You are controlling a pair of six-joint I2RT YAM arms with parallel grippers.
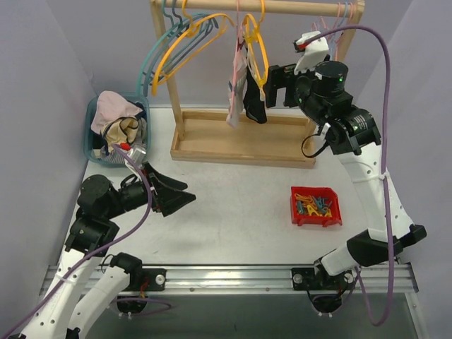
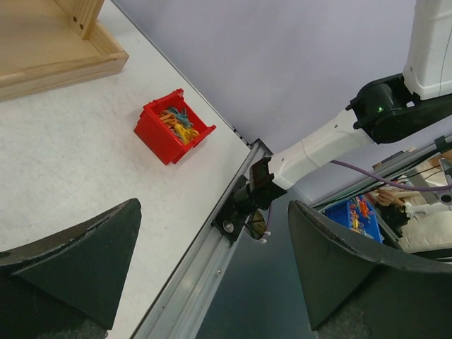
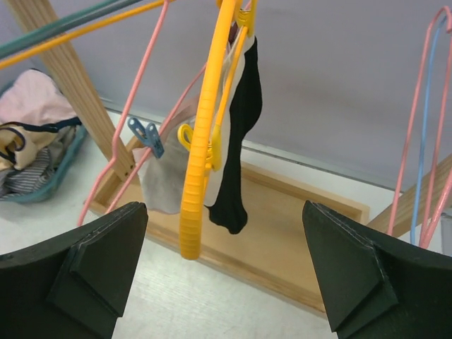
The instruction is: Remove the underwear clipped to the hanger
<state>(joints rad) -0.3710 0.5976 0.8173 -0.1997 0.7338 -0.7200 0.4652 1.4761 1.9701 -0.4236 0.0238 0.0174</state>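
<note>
Top external view, going from the near edge of the surface to the far edge. At the near left, the left pincer (image 1: 185, 194) is hovering well above the surface (image 1: 233, 226), its jaws standing wide and holding nothing. Toward the near right, a red bin (image 1: 316, 206) of coloured clips is sitting on the surface. At the far left corner, a blue basket (image 1: 90, 138) is holding a heap of laundry. Along the far edge, a wooden rack (image 1: 240, 141) is carrying several wire hangers.

The right pincer (image 1: 270, 85) is hovering at garment height, just right of a yellow hanger (image 1: 258, 44). Its jaws are gaping wide and empty, and they are facing the clothes. The black underwear (image 1: 256, 99) and the pale underwear (image 1: 236, 88) are hanging side by side at the middle of the rail. A blue clip (image 3: 147, 135) and a yellow clip (image 3: 185, 134) are showing beside them in the right wrist view. Which clip is gripping which piece is unclear.

Nothing appears to be done yet. Both pieces are waiting to be unclipped, and the right pincer seems to be lining up on the black one.
</note>
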